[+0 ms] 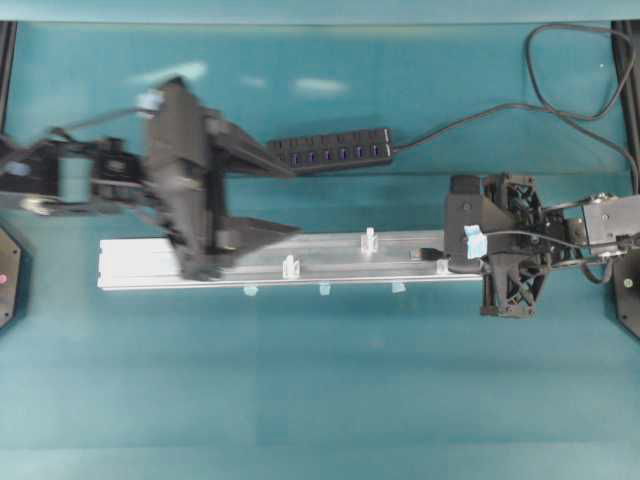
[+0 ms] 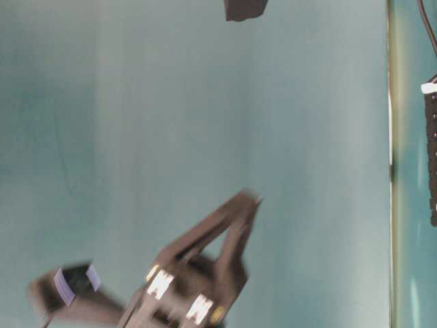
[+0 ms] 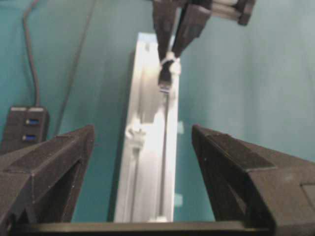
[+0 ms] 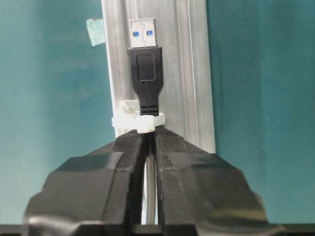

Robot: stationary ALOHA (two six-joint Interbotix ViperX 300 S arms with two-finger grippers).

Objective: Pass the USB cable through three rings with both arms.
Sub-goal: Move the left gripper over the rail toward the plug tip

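Closest to my right wrist lens, my right gripper has its black jaws pinched together on the thin black USB cable. Its plug with the blue-tongued metal tip sticks out through the nearest small whitish translucent plastic ring on the long silver aluminium rail. My left gripper moves with jaws spread wide and empty, high over the table, pointing toward the rail. Overhead, the middle ring is bare. Beyond the rail lies a black bar-shaped hub with blue sockets.
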